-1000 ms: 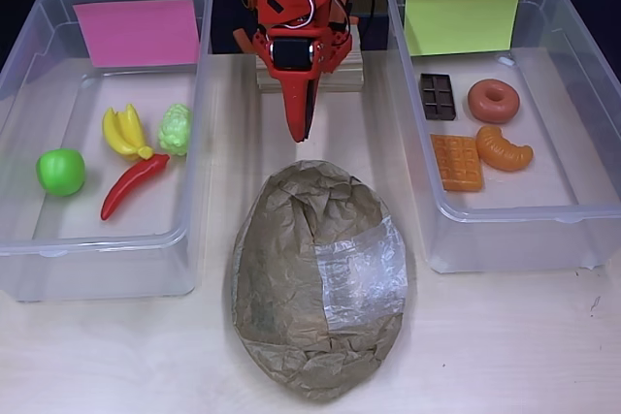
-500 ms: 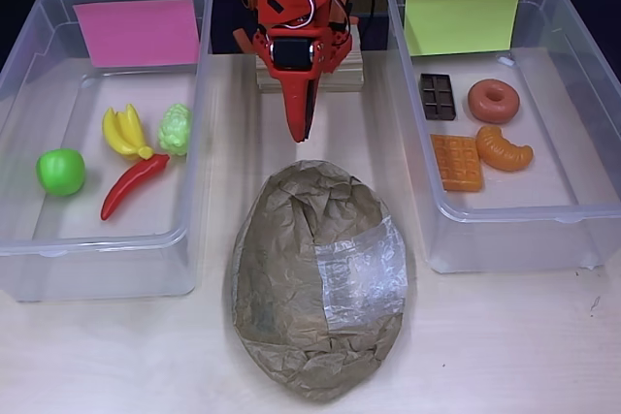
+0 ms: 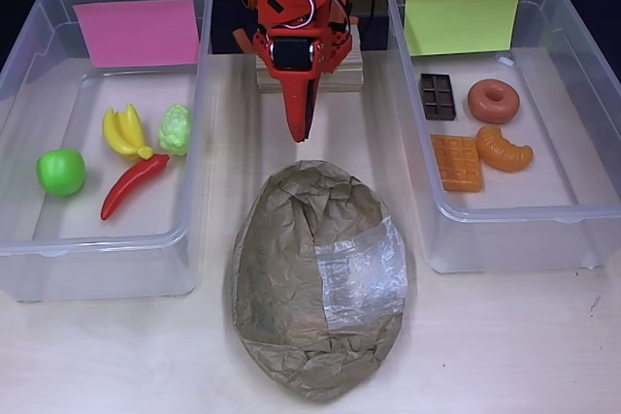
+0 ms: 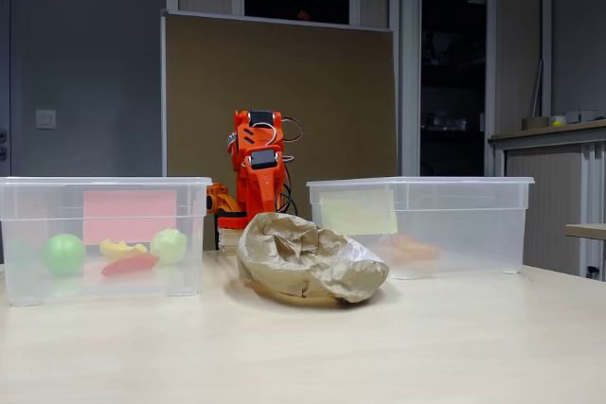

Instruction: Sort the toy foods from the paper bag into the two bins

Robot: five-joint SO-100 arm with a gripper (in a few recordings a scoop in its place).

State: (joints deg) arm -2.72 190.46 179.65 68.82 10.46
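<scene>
Nothing has shifted since the earlier overhead pictures: the orange arm, the bag and every toy lie where they were. In the overhead view the gripper points down toward the counter, its fingers pressed together into one narrow orange wedge with nothing between them, hanging just behind the paper bag and apart from it. The bag is a crumpled brown oval dome with creased, matte paper and a shiny clear plastic window patch on its right side; in the fixed view it sits slumped on the pale wood-grain counter between the two tubs. The left bin, clear glossy plastic with rounded corners and a flat pink paper label, holds the smooth yellow bananas, the knobbly pale green grapes just beside them, the round green apple and the curved glossy red chili, whose tip touches the bananas' end. The right bin, with a yellow-green label, holds the brown gridded chocolate bar, the ring-shaped donut, the square orange waffle and the ridged crescent croissant close beside the waffle.
</scene>
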